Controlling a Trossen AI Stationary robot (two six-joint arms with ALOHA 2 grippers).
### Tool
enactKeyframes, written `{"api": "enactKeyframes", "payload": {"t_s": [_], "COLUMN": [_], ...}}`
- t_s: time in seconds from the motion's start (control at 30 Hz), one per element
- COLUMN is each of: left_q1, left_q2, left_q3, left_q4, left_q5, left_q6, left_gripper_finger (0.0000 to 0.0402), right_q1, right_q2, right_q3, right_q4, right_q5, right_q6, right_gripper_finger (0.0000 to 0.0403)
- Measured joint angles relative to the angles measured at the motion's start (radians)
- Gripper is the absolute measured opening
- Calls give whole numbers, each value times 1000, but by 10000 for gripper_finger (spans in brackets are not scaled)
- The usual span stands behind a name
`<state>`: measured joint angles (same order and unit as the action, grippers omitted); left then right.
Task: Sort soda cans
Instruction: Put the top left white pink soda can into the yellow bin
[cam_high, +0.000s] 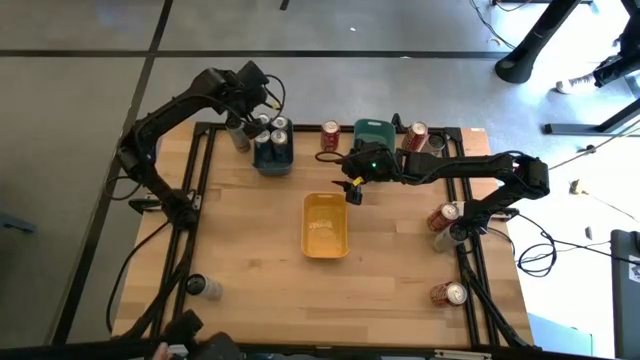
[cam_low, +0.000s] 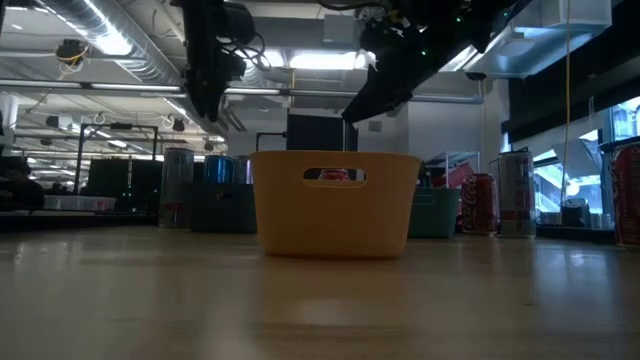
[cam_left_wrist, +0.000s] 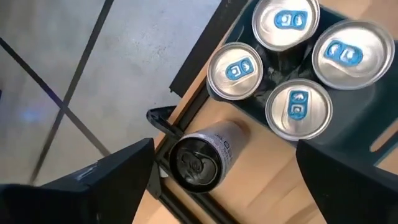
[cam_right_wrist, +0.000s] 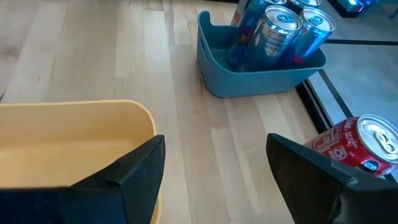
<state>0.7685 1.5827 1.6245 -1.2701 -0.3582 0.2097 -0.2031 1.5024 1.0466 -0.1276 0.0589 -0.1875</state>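
My left gripper (cam_high: 243, 122) (cam_left_wrist: 217, 180) is open above the table's far left corner. A silver-grey can with a dark top (cam_left_wrist: 199, 158) (cam_high: 239, 136) stands upright on the wood below it, between the lines of its fingers, just outside the blue bin (cam_high: 272, 153). Several blue cans with silver tops (cam_left_wrist: 292, 107) stand in that bin. My right gripper (cam_high: 352, 190) (cam_right_wrist: 214, 168) hangs open over the far edge of the yellow bin (cam_high: 325, 225) (cam_right_wrist: 68, 140). An upright red can (cam_right_wrist: 357, 146) (cam_high: 330, 135) stands beyond it.
A teal bin (cam_high: 373, 133) sits at the far edge with a red can (cam_high: 415, 137) beside it. More red cans (cam_high: 445, 215) (cam_high: 448, 293) stand along the right edge. A silver can (cam_high: 205, 287) is near the near left corner. The black frame rail (cam_left_wrist: 168, 121) runs beside the grey can.
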Motion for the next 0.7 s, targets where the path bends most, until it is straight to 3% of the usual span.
{"api": "enactKeyframes", "payload": {"t_s": [0.2,0.43,0.7], "left_q1": [10,118,186], "left_q2": [2,5,49], "left_q3": [0,0,0], "left_q4": [-28,-37,-55], "left_q5": [5,-2,10], "left_q6": [-74,-200,-225], "left_gripper_finger": [377,377,377], "right_q1": [0,0,0], "right_q2": [0,0,0], "right_q3": [0,0,0], "right_q4": [7,3,3], "right_q5": [0,0,0], "right_q6": [-1,2,3], "right_gripper_finger": [280,280,280]}}
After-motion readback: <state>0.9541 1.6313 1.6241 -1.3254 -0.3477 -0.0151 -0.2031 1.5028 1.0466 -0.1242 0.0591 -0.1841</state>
